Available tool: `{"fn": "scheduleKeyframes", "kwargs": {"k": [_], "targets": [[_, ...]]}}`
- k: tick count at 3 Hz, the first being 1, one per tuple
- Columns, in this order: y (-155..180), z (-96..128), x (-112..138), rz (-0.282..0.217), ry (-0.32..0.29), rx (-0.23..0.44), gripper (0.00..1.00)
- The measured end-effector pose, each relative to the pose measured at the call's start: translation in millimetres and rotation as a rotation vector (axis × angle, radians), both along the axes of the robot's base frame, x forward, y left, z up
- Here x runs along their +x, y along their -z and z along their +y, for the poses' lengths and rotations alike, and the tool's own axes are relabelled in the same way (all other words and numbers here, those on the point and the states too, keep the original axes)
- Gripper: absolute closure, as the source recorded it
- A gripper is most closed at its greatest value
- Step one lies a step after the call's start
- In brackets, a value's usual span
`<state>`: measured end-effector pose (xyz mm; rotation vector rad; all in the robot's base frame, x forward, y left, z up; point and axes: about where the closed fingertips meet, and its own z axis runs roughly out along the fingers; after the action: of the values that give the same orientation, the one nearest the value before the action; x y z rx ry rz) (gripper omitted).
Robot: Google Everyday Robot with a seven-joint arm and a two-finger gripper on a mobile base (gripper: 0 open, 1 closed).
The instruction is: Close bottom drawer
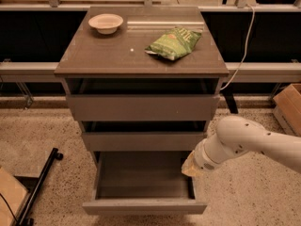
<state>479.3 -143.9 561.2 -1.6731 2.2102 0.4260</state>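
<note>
The bottom drawer [144,205] of the small grey-brown cabinet is pulled far out, and its plain box interior shows empty. The middle drawer [143,141] and the tall top drawer [142,107] above it each stand slightly out. My white arm [244,140] reaches in from the right. My gripper [189,167] is at the arm's yellowish tip, low over the right side wall of the bottom drawer, near its back. The arm hides most of the gripper.
A white bowl [106,22] and a green chip bag [174,42] lie on the cabinet top [108,55]. A cardboard box [289,105] stands at the right, a black stand leg [40,184] lies on the floor at the left, and a white cable [241,53] hangs behind.
</note>
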Motion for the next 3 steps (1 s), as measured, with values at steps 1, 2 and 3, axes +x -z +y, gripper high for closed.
{"fn": "scheduleKeyframes", "kwargs": {"k": [1,2,3], "targets": [[45,-3,-4,0.049,0.029,0.016,1.00],[104,-5,-2,0.110,0.058,0.037,1.00],[172,-13,6,0.230,0.109,0.021,1.00]]}}
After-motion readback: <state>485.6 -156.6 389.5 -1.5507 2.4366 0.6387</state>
